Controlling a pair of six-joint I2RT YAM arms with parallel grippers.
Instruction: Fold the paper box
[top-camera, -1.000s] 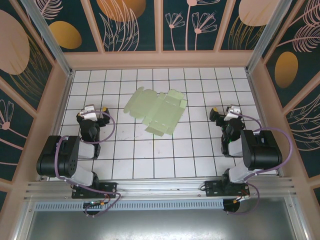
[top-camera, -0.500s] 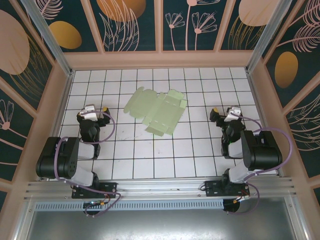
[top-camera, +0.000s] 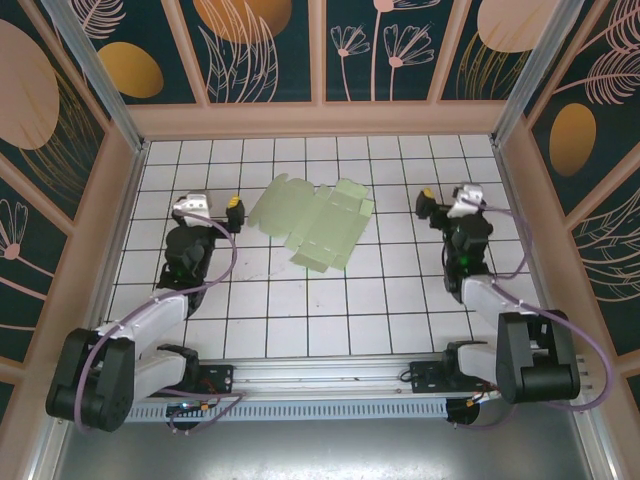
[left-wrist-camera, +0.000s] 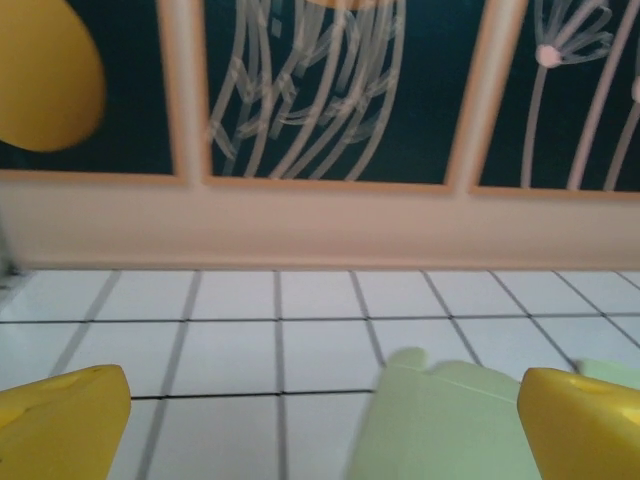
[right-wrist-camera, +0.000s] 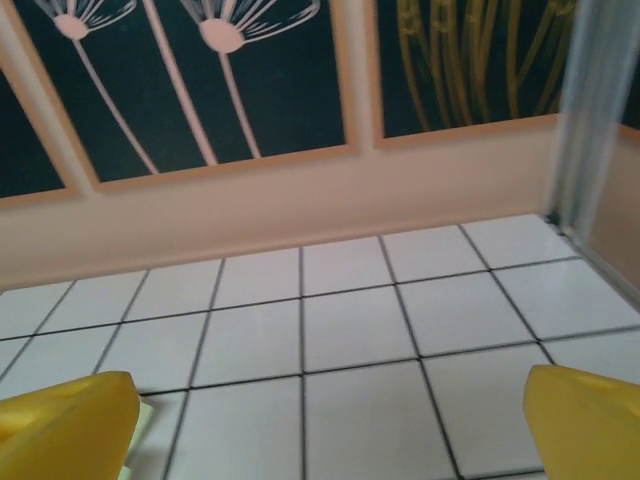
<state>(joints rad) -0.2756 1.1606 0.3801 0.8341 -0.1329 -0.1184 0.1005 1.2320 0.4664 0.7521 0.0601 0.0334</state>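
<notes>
The flat mint-green card paper box (top-camera: 312, 225), lengthwise left-to-right, lies just right of the wide-open left gripper (top-camera: 212, 207); the wide-open right gripper (top-camera: 446, 200) stands farther.

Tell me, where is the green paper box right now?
From above, the paper box lies flat on the tiled table, back of centre, between the left gripper and the right gripper, closer to the left one.

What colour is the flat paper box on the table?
The paper box is pale mint green, clearest in the top external view.
</notes>
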